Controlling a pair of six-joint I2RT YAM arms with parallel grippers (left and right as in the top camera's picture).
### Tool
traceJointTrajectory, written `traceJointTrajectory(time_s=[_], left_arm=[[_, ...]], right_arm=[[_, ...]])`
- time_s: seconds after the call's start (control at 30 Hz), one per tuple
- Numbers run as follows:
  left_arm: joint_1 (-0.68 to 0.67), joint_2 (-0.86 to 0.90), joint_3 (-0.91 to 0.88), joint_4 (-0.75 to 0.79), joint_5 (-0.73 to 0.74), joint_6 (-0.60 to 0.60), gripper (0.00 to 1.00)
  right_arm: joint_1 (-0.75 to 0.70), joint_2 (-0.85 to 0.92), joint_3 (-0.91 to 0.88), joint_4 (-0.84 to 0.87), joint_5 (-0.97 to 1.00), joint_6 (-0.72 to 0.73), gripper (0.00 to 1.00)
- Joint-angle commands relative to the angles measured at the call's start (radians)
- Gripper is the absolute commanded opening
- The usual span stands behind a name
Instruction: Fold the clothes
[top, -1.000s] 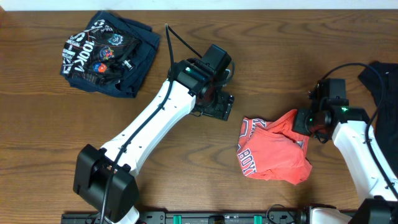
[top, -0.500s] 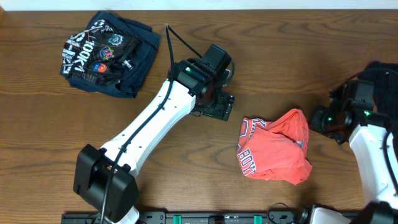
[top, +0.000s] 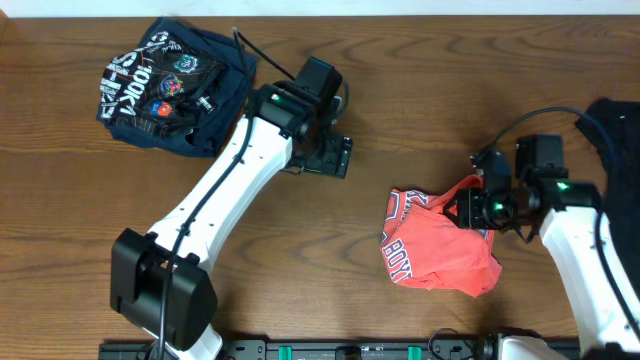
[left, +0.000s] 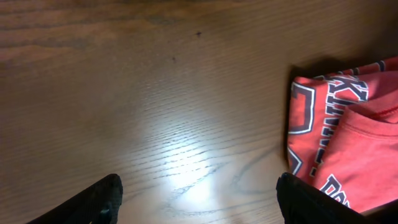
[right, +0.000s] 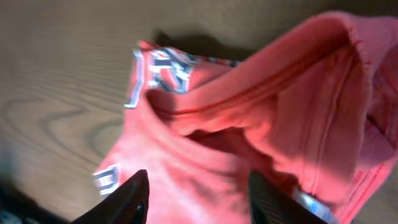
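The coral-red T-shirt (top: 440, 250) lies crumpled on the table right of centre, its lettering showing on the left side. My right gripper (top: 466, 206) is at the shirt's upper right edge. In the right wrist view that gripper (right: 196, 200) is open, its fingers still above the red shirt (right: 261, 106). My left gripper (top: 332, 158) hovers over bare wood to the left of the shirt. It stands wide open (left: 199, 200) with nothing between its fingers, and the shirt (left: 348, 143) is off to its right.
A navy printed garment (top: 175, 88) lies bunched at the back left. A black garment (top: 615, 125) sits at the right edge, behind the right arm. The wooden table (top: 420, 90) is bare between them.
My right gripper swung away to the right, then came back over the shirt's upper right edge with its jaws opened. The left arm moved back and to the left, away from the shirt.
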Motion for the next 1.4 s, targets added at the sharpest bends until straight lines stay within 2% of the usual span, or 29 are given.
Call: traceJointTrajectory(time_s=[0.0,0.07,0.2,0.27,0.47,0.7,0.83,1.03,1.07,1.13,1.2,1.23,1.3,1.37], left_arm=[[0.002,0.008,-0.004,-0.01,-0.005,0.013,0.81],[0.002,0.008,-0.004,-0.013,-0.005,0.013,0.81],[0.002,0.008,-0.004,-0.014,-0.005,0.013,0.81],[0.002,0.008,-0.004,-0.013,-0.005,0.013,0.81],[0.002,0.008,-0.004,-0.005,-0.005,0.013,0.81],[0.002,0.008,-0.004,-0.005,-0.005,0.013,0.81],[0.002,0.008,-0.004,-0.005,-0.005,0.013,0.81],[0.002,0.008,-0.004,-0.006,-0.005,0.013,0.81],[0.002,0.008,-0.004,-0.006,-0.005,0.013,0.81],[0.002,0.008,-0.004,-0.006,-0.005,0.013,0.82],[0.002,0.008,-0.004,-0.006,-0.005,0.013,0.82],[0.002,0.008,-0.004,-0.007,-0.005,0.013,0.82],[0.002,0.008,-0.004,-0.007,-0.005,0.013,0.82],[0.002,0.008,-0.004,-0.006,-0.005,0.013,0.82]], right_arm=[[0.009,0.054,-0.02,0.011,0.035,0.011,0.49],[0.01,0.084,-0.021,0.0,0.019,0.011,0.44],[0.01,0.089,-0.02,-0.09,-0.006,0.01,0.13],[0.008,0.063,-0.018,-0.132,-0.006,0.012,0.01],[-0.049,-0.064,0.007,-0.187,0.099,0.145,0.01],[-0.166,-0.17,0.01,-0.289,0.439,0.461,0.01],[-0.176,-0.159,0.008,-0.286,0.463,0.505,0.01],[-0.176,-0.144,-0.004,-0.283,0.604,0.61,0.02],[-0.176,-0.144,-0.004,-0.276,0.609,0.61,0.08],[-0.177,-0.145,-0.004,-0.262,0.608,0.609,0.28],[-0.177,-0.146,0.0,-0.242,0.608,0.587,0.4],[-0.178,-0.147,0.006,-0.232,0.607,0.577,0.5],[-0.178,-0.151,0.022,-0.204,0.575,0.542,0.53],[-0.178,-0.16,0.04,-0.137,0.426,0.383,0.46]])
